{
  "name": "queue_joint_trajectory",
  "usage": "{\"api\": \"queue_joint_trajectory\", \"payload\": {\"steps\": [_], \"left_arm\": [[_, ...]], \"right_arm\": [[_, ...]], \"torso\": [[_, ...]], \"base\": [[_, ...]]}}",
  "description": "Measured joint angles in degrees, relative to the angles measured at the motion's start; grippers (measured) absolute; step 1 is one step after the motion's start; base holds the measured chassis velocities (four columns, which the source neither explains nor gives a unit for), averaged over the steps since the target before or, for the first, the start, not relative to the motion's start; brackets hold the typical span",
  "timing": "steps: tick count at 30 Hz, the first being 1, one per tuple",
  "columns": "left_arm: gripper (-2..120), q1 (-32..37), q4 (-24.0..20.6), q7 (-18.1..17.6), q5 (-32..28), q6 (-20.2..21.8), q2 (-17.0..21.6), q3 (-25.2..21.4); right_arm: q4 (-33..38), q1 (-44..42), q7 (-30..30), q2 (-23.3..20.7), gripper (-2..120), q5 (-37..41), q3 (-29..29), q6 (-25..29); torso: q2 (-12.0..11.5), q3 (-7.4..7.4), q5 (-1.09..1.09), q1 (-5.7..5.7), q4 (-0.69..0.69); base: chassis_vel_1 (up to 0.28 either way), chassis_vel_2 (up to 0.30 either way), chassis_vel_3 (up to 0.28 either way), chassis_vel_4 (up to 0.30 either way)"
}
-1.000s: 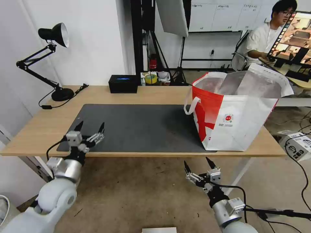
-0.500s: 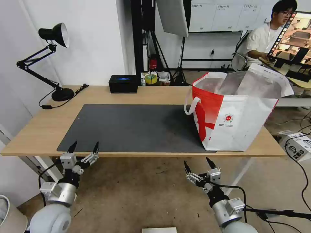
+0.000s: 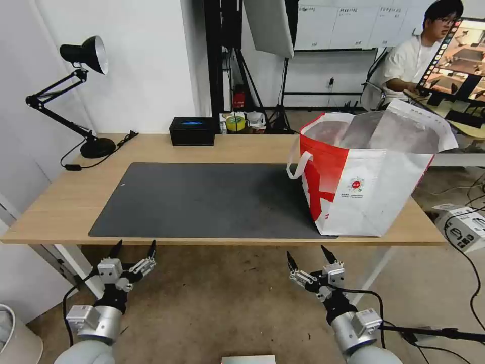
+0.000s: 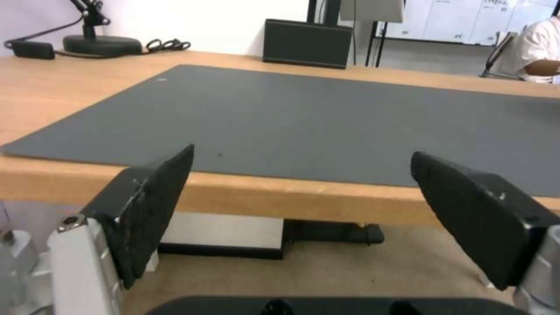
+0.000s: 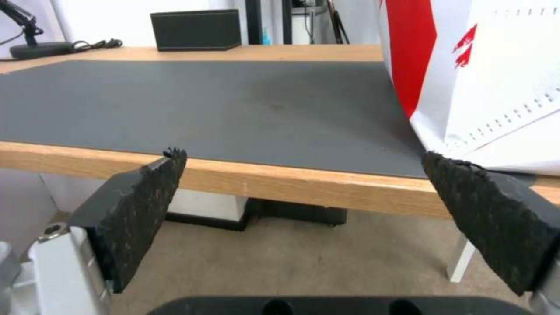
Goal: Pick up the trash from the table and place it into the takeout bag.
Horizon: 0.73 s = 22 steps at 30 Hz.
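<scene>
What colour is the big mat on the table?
Dark grey, plain. The mat shows best in the head view.

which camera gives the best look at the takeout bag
The head view: the whole takeout bag stands on the mat's right end, open top showing. The right wrist view catches just its lower red-and-white side.

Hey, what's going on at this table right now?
Nothing is being handled. The left gripper and right gripper both hang below the table's front edge, jaws open and empty. The takeout bag stands open at the table's right end, partly on the dark mat.
</scene>
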Motion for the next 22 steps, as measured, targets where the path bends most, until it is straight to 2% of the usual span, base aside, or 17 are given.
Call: {"api": "queue_joint_trajectory", "payload": {"steps": [8, 22], "left_arm": [[100, -0.83, 1.47, 0.48, -0.01, -0.6, -0.5, 0.44], [100, -1.02, 1.59, 0.5, -0.01, -0.61, -0.63, 0.53]], "right_arm": [[0.0, 0.0, 0.0, 0.0, 100, 0.0, 0.0, 0.0], [0.0, 0.0, 0.0, 0.0, 100, 0.0, 0.0, 0.0]], "torso": [[0.0, 0.0, 0.0, 0.01, -0.01], [0.0, 0.0, 0.0, 0.01, 0.0]], "base": [[0.0, 0.0, 0.0, 0.0], [0.0, 0.0, 0.0, 0.0]]}}
